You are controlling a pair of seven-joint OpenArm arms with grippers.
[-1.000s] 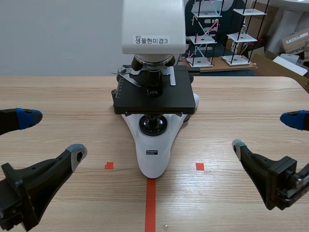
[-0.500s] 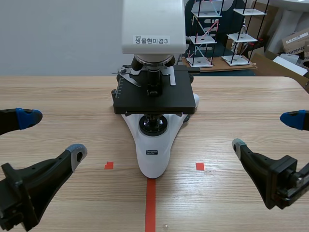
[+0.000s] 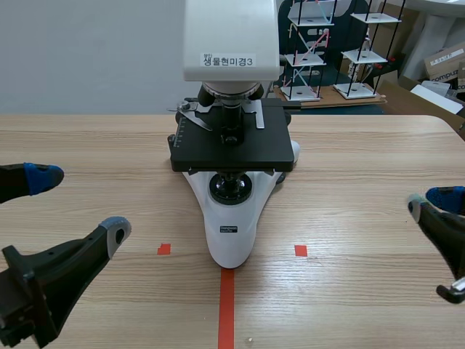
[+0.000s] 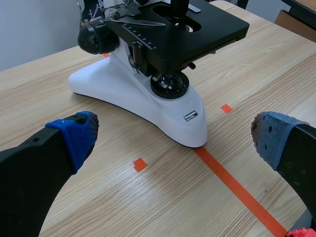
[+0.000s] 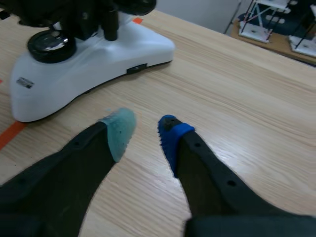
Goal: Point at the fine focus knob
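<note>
Since a second ago, the right end effector point(image 5: 146, 131) has drawn its fingers in from a wide spread until they are only about a third open, with a small gap between the grey-green pad and the blue pad. In the scene view it has also shifted toward the table's point(image 3: 363, 167) right edge, where part of it is now cut off. The left end effector point(image 3: 80, 203) has not moved. It hangs near the left edge with its fingers spread wide and holding nothing. The microscope point(image 3: 232, 225) has also stayed where it was, at the middle of the table, with its white foot on the far end of the orange-red tape line point(image 3: 227, 305).

The focus knob point(image 4: 95, 38) is a round black knob on the microscope's side, beside the black stage point(image 3: 232, 149) and toward the far edge. Its fine part cannot be told from the coarse part. Both end effectors are well apart from it.

A white label point(image 3: 228, 61) on the microscope's head reads "생물현미경3". A small dark plate point(image 3: 229, 229) on the foot has writing too small to read. Beyond the far right corner stands a cardboard box point(image 3: 443, 62) printed with "compu".
</note>
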